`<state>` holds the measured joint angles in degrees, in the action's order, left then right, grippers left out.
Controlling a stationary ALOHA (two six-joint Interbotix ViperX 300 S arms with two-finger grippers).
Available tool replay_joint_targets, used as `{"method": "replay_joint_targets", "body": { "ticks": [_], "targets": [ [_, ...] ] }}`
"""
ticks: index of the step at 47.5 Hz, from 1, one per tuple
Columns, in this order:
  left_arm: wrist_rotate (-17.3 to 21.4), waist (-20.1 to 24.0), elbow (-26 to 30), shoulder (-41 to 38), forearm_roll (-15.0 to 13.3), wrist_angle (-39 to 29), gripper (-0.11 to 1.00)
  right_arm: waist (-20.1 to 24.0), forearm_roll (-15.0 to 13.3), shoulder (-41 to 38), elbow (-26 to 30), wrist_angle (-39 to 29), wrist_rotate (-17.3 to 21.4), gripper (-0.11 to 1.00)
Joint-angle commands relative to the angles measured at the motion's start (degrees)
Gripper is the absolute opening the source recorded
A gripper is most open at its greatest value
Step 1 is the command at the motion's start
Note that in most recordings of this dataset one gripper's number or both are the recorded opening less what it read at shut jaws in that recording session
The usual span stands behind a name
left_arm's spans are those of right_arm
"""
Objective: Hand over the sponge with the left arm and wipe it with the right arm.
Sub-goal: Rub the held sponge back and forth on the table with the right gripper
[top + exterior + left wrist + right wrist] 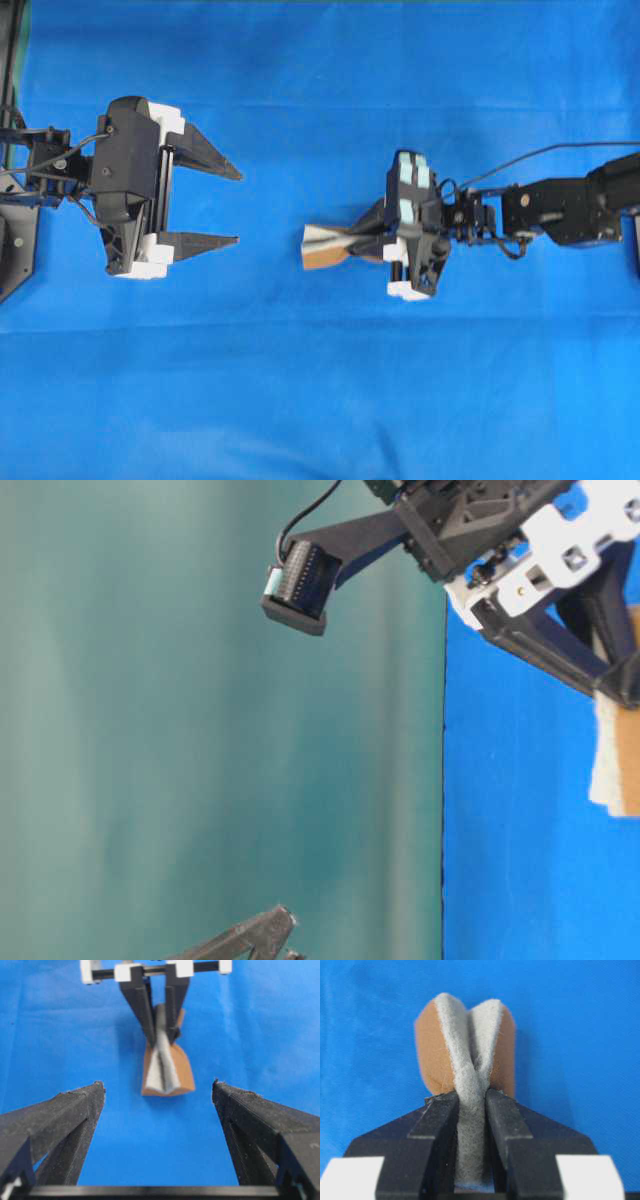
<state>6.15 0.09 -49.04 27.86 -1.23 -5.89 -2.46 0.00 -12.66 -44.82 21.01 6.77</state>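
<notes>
Blue cloth (pixel 320 400) spread flat beneath both tools, faintly creased, filling the overhead and wrist views around and below the fingers. Teal backdrop (pixel 200 760) standing upright beyond the cloth's edge, behind the tools in the table-level view, meeting the cloth along a straight dark seam.

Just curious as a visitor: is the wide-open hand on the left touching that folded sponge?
Apart. The overhead view shows bare blue cloth between the left hand and the sponge; the right hand alone pinches it.
</notes>
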Motion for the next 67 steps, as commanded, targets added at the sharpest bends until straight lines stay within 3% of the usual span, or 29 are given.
{"method": "replay_joint_targets", "body": {
  "ticks": [1, 16, 23, 32, 39, 58, 67],
  "targets": [
    [0.1, -0.1, 0.6, 0.2, -0.1, 0.5, 0.86, -3.3, 0.0, 1.9, -0.9, -0.2, -0.5, 0.23],
    [0.1, -0.1, 0.6, 0.2, -0.1, 0.5, 0.86, -13.4, -1.6, 3.7, -1.7, -0.1, -3.4, 0.23],
    [0.1, -0.1, 0.6, 0.2, -0.1, 0.5, 0.86, -15.6, -1.6, 3.5, -0.8, -0.1, -4.8, 0.23],
    [0.1, -0.1, 0.6, 0.2, -0.1, 0.5, 0.86, -15.1, -1.6, 3.4, -0.8, -0.1, -4.7, 0.23],
    [0.1, -0.1, 0.6, 0.2, -0.1, 0.5, 0.86, -11.2, -1.2, 3.4, -1.2, -0.3, -3.9, 0.23],
    [0.3, -0.1, 0.9, -0.5, -0.1, 0.6, 0.86, 6.6, 0.1, 4.2, -0.4, -2.6, 0.7, 0.23],
    [0.3, -0.1, 1.0, -0.7, -0.1, 0.7, 0.86, 9.1, 0.1, 4.2, 0.2, -2.6, 1.4, 0.23]
  ]
}}
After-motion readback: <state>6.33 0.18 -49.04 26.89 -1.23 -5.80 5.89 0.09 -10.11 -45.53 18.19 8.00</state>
